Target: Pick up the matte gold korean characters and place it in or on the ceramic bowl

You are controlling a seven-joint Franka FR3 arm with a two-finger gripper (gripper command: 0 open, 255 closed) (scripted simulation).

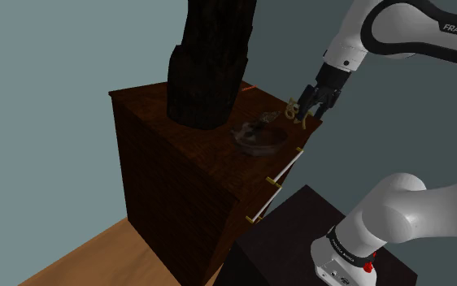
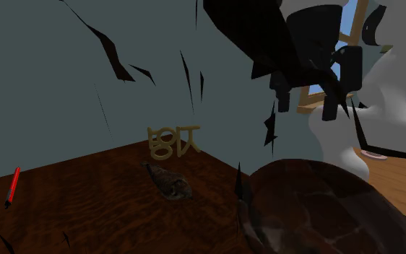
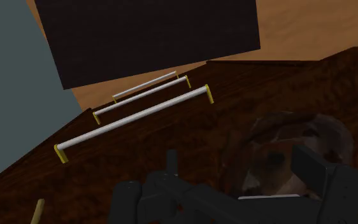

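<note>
Korean characters (image 1: 293, 112) stand upright on the dresser (image 1: 211, 156) top near the drawer-side edge, and nothing grips them. In the shoulder view the bowl (image 1: 261, 140) is just beside them at 8 o'clock. The gripper (image 1: 317, 106) hovers at their 2 o'clock, jaws spread and empty. We'd centre over the glyphs, set the fingers across the thin face, descend slowly, then close.

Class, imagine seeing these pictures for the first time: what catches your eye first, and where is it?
Gold Korean characters stand upright at the edge of a dark wooden dresser top. The black gripper hangs open close beside them, with a brown bowl nearby and a tall black mass further along the top.
</note>
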